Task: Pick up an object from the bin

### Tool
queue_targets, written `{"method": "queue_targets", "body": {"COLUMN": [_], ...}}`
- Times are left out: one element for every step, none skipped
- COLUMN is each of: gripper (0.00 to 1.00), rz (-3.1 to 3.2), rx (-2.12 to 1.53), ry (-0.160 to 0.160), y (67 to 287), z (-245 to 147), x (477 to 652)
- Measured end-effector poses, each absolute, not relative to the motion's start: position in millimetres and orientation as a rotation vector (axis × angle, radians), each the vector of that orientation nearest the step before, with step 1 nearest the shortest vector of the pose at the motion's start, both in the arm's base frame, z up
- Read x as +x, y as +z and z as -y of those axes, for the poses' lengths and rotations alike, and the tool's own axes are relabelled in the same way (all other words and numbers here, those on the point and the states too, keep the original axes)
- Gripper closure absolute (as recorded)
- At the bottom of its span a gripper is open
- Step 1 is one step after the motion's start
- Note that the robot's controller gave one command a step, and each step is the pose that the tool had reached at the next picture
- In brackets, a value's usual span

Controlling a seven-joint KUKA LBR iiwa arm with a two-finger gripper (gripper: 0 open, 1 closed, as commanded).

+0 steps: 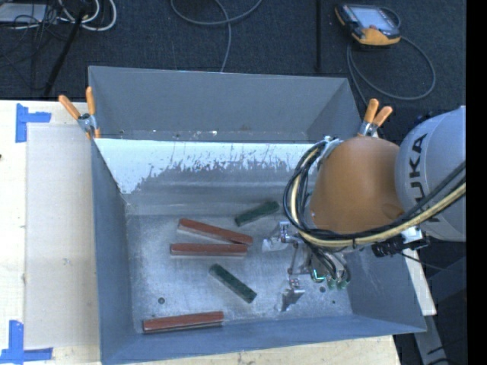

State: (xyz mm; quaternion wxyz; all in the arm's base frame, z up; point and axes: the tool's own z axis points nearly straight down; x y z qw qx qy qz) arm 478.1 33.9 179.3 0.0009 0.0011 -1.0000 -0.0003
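My gripper (284,272) hangs low over the bin's right part, below the orange wrist cover. Its two metal fingertips (289,299) stand apart, so it is open, with bare bin floor between them. A short dark green bar (233,283) lies flat just left of the gripper, not touching it. A second dark green bar (256,213) lies up-left of it near the back slope. Two long red-brown bars (214,231) (208,249) lie side by side further left.
A third red-brown bar (183,322) lies along the front wall at the lower left. The bin's right wall rises close to the gripper, and black cables loop round the wrist above it.
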Motion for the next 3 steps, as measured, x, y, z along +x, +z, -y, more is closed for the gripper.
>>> {"method": "queue_targets", "body": {"gripper": [1.00,1.00,1.00], "rz": [3.142,3.142,3.141], "rx": [-0.004,-0.004,0.070], "ry": [-0.002,-0.002,0.000], "y": [74,74,202], "z": [-79,-79,-85], "x": [492.0,492.0,489.8]}}
